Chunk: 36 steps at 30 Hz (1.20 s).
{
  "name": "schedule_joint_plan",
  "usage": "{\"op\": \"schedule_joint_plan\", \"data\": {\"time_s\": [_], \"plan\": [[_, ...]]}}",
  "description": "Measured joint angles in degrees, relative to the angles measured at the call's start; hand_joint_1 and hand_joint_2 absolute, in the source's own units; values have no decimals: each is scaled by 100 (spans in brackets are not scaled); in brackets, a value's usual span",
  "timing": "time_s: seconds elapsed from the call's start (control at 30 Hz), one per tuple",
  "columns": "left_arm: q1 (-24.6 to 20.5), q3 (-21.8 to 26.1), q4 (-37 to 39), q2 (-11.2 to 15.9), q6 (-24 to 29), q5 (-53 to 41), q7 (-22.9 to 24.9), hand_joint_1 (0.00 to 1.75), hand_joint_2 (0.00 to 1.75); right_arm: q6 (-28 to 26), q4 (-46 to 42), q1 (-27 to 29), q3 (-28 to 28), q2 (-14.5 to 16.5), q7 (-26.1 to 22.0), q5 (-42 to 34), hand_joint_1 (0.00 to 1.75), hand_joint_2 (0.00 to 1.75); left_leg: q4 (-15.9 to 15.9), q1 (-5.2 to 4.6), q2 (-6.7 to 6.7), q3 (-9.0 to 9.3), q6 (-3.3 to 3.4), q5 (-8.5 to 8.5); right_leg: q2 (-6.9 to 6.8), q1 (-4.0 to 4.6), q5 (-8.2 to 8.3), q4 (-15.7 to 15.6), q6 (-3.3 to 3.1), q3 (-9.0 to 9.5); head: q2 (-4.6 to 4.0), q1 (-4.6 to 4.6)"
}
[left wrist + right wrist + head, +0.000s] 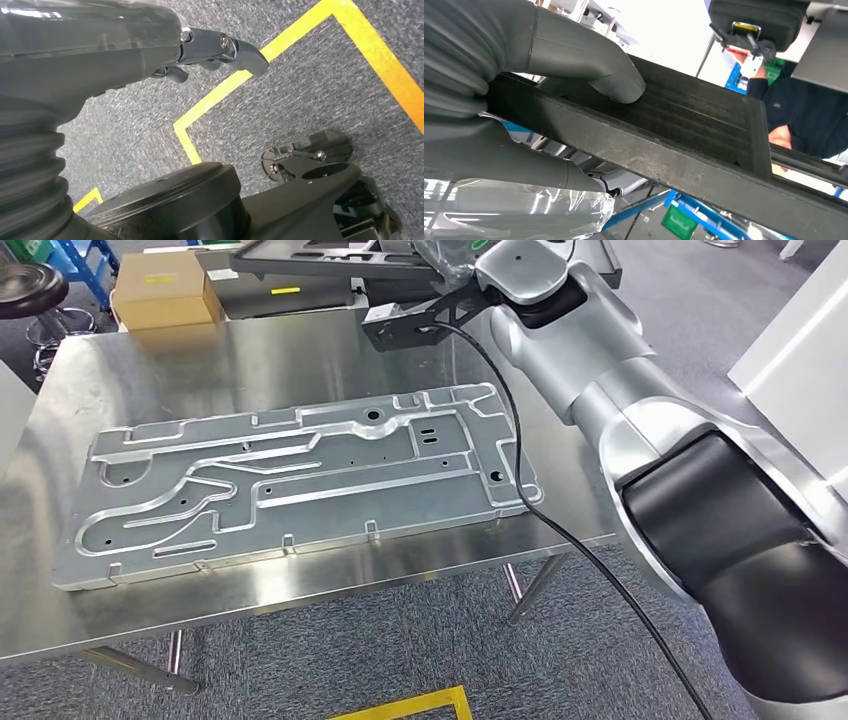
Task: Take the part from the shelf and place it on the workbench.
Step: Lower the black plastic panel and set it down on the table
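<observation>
Gripping flat dark grey part (684,150), right hand (524,100) pinches its edge, thumb on top, above far side of shiny steel workbench (250,360). Left hand (210,50) hangs over floor, holding nothing. No writing readable on brown box (165,290). Part's far end cut off.

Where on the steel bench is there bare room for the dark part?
The machined aluminium plate crowds the middle and front of the workbench. Free: the back strip between the plate and the cardboard box, and a narrower strip at the right end. The right hand grips the dark part beyond the back edge.
</observation>
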Motion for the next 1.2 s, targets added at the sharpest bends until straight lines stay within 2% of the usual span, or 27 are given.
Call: {"op": "schedule_joint_plan", "data": {"time_s": [0.03, 0.07, 0.13, 0.17, 0.2, 0.27, 0.33, 0.4, 0.47, 0.5, 0.53, 0.57, 0.63, 0.67, 0.7, 0.73, 0.8, 0.87, 0.9, 0.97, 1.0, 1.03, 1.07, 1.1, 1.13, 1.2], "plan": [[-1, -1, 0, -1, 41, -68, 12, 0, 175, 11, 0, 10, -7, 1, -4, 4, 175, 175, 0, 0, -7, 13, 2, -7, 0, -3, 73, 34, -5, -46, 0, 0], [-4, -1, 0, -5, 86, -143, 35, 0, 175, 18, -2, 16, -16, 1, -11, 11, 175, 175, 1, -1, -17, 32, -1, -19, 0, -4, 251, -170, -21, 22, 0, 0], [-14, -2, -2, -18, 159, -266, 72, 0, 175, 21, -8, 5, -36, 1, -34, 28, 175, 175, 1, -11, -31, 74, -25, -53, 1, 14, 682, -949, -77, 362, 0, 0], [-18, -2, -3, -25, 180, -310, 78, 0, 175, 22, -11, -9, -44, 2, -46, 36, 175, 175, 4, -20, -35, 84, -45, -70, 2, 32, 808, -1299, -107, 518, 0, 0], [-21, -2, -4, -30, 190, -347, 73, 0, 175, 25, -12, -21, -49, 4, -56, 44, 175, 175, 2, -27, -35, 86, -69, -81, 3, 50, 854, -1502, -129, 608, 0, 0], [-25, -1, -4, -34, 195, -389, 63, 0, 175, 36, -13, -32, -55, 7, -64, 60, 175, 175, -18, -34, -35, 90, -127, -90, 7, 70, 821, -1607, -167, 643, 0, -1], [-25, 0, -4, -32, 193, -402, 57, 0, 175, 44, -17, -32, -62, 7, -64, 68, 175, 175, 21, -36, -24, 92, -184, -157, 0, 33, 828, -1664, -216, 691, 0, -1], [-29, 1, -4, -26, 192, -404, 49, 0, 175, 45, -22, -42, -69, 7, -64, 70, 87, 87, 438, -40, -8, -76, -225, -406, -9, -2, 838, -1723, -264, 750, 0, -2], [-58, 1, -4, -20, 190, -413, 37, 0, 175, 49, -22, -39, -71, 7, -64, 70, 0, 0, 1204, -39, -2, -435, -254, -733, -8, 7, 829, -1726, -289, 766, 0, -2], [-78, 1, -4, -17, 188, -429, 33, 0, 175, 50, -22, -30, -71, 9, -66, 70, 0, 0, 1497, -39, 0, -582, -264, -806, -7, 12, 823, -1722, -295, 771, 0, -2], [-93, 1, -4, -17, 187, -450, 38, 0, 175, 51, -22, -22, -71, 13, -67, 70, 0, 0, 1586, -39, 1, -640, -267, -765, -3, 15, 815, -1715, -297, 778, 0, -2], [-97, 1, -4, -16, 194, -472, 49, 0, 131, 51, -22, -19, -72, 16, -68, 70, 0, 0, 1450, -39, 2, -589, -264, -614, 3, 17, 804, -1706, -293, 789, 0, -2], [-79, 1, -4, -15, 216, -478, 82, 0, 44, 51, -22, -16, -73, 20, -69, 74, 0, 0, 701, -38, 6, -270, -238, -181, 13, 21, 773, -1680, -269, 811, 0, -2], [-62, 2, -4, -15, 226, -461, 93, 0, 0, 52, -22, -18, -75, 20, -70, 75, 0, 0, 344, -41, 7, -118, -218, -45, 19, 32, 762, -1655, -251, 800, 0, -2], [-45, 4, -4, -15, 227, -434, 98, 0, 0, 52, -22, -16, -76, 20, -78, 75, 0, 0, 115, -44, 6, -32, -191, 22, 25, 43, 762, -1638, -226, 777, 0, -2], [-27, 7, -4, -14, 222, -411, 96, 0, 0, 51, -22, -11, -78, 21, -87, 74, 0, 0, 25, -49, 3, -8, -163, 20, 30, 54, 769, -1628, -202, 748, 0, -3], [-2, 11, -4, -11, 211, -377, 86, 0, 0, 49, -22, 2, -86, 22, -105, 70, 0, 0, -3, -45, -3, -23, -99, 31, 36, 65, 784, -1628, -150, 715, 0, -2], [9, 20, -4, -11, 201, -355, 77, 0, 0, 45, -22, -1, -105, 22, -112, 68, 0, 0, -43, -23, 1, -13, -36, 62, 26, 59, 666, -1472, -92, 650, 0, -1], [10, 25, -4, -11, 197, -347, 74, 0, 0, 43, -22, -7, -115, 22, -114, 67, 0, 0, -60, -10, 4, -6, -13, 75, 20, 49, 516, -1220, -59, 540, 0, -1], [20, 31, -4, -9, 195, -336, 72, 0, 0, 38, -22, -3, -121, 20, -116, 66, 0, 0, -61, -10, 5, -5, 7, 81, 8, 25, 148, -446, -6, 190, 0, -1], [30, 33, -4, -7, 194, -331, 71, 0, 0, 37, -20, 7, -121, 17, -116, 66, 0, 0, -60, -11, 5, -5, 9, 80, 6, 16, 33, -105, 9, 24, 0, -1], [41, 34, -4, -5, 193, -323, 69, 0, 0, 35, -19, 18, -121, 15, -116, 66, 0, 0, -58, -11, 5, -3, 9, 79, 5, 12, 28, 47, 13, -56, 0, -1], [48, 36, -4, -3, 191, -313, 66, 0, 0, 33, -18, 23, -122, 13, -116, 65, 0, 0, -57, -12, 4, 1, 8, 78, 5, 10, 128, -26, 7, -26, 0, 0], [51, 37, -4, -2, 190, -303, 62, 0, 0, 32, -18, 23, -125, 12, -116, 64, 0, 0, -56, -14, 3, 8, 4, 75, 4, 11, 316, -332, -10, 121, 0, 0], [50, 38, -4, -2, 189, -293, 58, 0, 0, 31, -19, 17, -127, 11, -116, 63, 0, 0, -57, -16, 2, 17, -4, 70, 4, 16, 526, -770, -41, 341, 0, 0], [48, 39, -4, -3, 187, -279, 50, 0, 0, 27, -21, -3, -132, 14, -117, 58, 0, 0, -51, -35, -2, 18, -38, 55, -2, 49, 758, -1479, -101, 694, 0, -1]]}}
